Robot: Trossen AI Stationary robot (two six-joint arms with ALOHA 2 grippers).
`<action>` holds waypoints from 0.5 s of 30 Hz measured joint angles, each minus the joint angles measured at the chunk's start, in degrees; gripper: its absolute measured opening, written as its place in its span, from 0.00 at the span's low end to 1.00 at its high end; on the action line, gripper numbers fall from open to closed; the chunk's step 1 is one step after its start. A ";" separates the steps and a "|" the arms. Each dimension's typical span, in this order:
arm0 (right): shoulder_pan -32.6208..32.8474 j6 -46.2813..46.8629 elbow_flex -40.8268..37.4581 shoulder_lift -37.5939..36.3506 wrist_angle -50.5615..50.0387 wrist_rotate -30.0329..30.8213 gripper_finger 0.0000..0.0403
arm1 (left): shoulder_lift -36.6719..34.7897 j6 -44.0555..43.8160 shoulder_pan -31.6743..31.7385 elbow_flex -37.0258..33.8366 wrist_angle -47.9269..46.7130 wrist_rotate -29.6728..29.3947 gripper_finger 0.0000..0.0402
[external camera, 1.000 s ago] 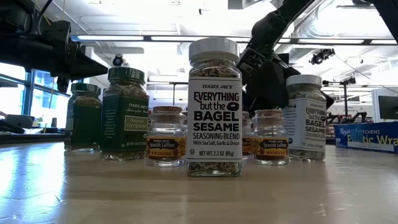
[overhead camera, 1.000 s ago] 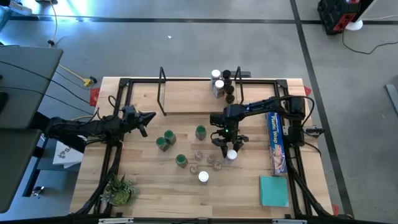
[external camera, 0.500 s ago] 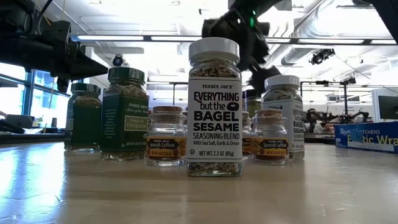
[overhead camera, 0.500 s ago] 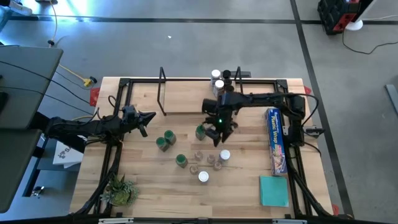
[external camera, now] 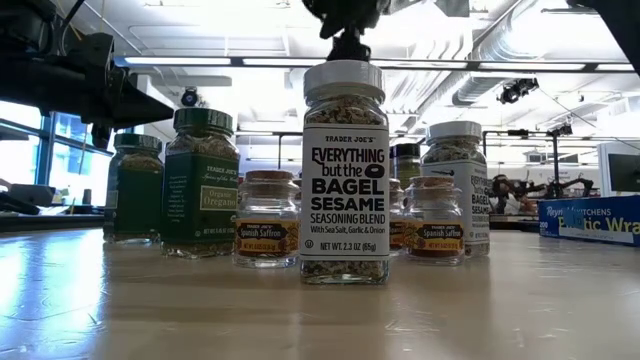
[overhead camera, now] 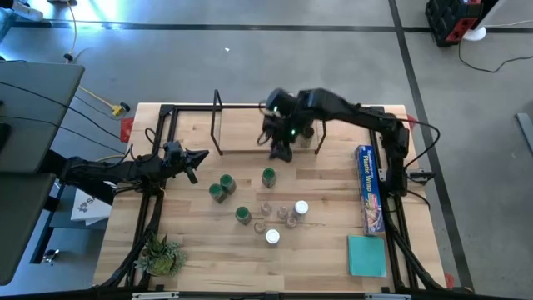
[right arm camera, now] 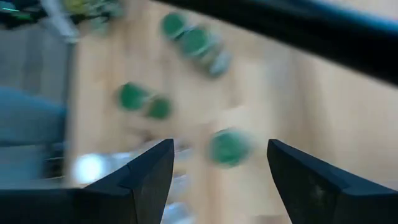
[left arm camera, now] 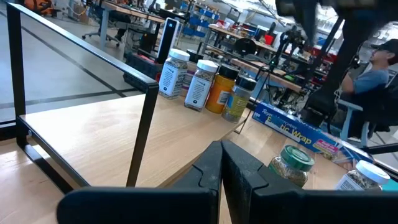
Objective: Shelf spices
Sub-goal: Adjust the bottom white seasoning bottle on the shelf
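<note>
Right hand [overhead camera: 280, 150]: raised over the shelf's plank, near the middle of the far side of the surface; in its own wrist view the two dark fingers [right arm camera: 146, 174] stand spread wide with nothing between them.
Left hand [overhead camera: 198, 158]: waiting low over the left part of the surface, pointing toward the jars; its fingers [left arm camera: 208, 168] are pressed together with nothing held.
Shelf [overhead camera: 241, 137]: a narrow light-wood plank along the far edge of the surface, with thin black metal hoops standing upright at its ends.
Jars on the shelf [left arm camera: 199, 84]: a small group near the right hoop, seen in the left wrist view as two white-lidded bottles of speckled seasoning, an orange-filled one with a dark lid and a paler one beside it, all upright and close together.
Jars on the surface [overhead camera: 266, 212]: a loose cluster in front of the shelf, all upright.
Green-lidded jars [overhead camera: 221, 187]: four, clear glass with dark green labels, toward the left of the cluster.
White-lidded jars [external camera: 344, 170]: two clear bottles labelled bagel sesame seasoning blend, one nearest the low camera, the other farther right.
Small saffron jars [external camera: 267, 220]: squat clear ones with brown tops, between the larger jars.
Surface [overhead camera: 191, 242]: light wooden top.
Blue wrap box [overhead camera: 370, 187]: lying along the right side, apart from the jars.
</note>
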 joint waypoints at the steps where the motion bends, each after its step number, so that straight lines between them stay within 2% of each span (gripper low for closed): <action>1: -0.67 -3.03 1.57 0.00 -0.30 2.34 0.63 | 0.00 0.00 0.01 -0.01 0.00 -0.02 0.01; 5: -3.77 -16.53 5.69 -0.07 -1.25 8.14 0.63 | 0.00 0.00 0.02 0.00 0.00 -0.01 0.01; 7: -5.68 -23.06 6.39 -0.07 -1.23 9.16 0.63 | 0.00 0.00 0.02 -0.01 0.00 0.00 0.01; 11: -9.98 -32.28 5.68 -0.07 -0.70 8.97 0.63 | 0.00 0.00 0.01 -0.01 0.01 -0.02 0.01; 15: -13.66 -34.14 3.40 -0.04 -0.30 4.98 0.63 | 0.00 0.00 0.01 0.00 0.00 -0.01 0.01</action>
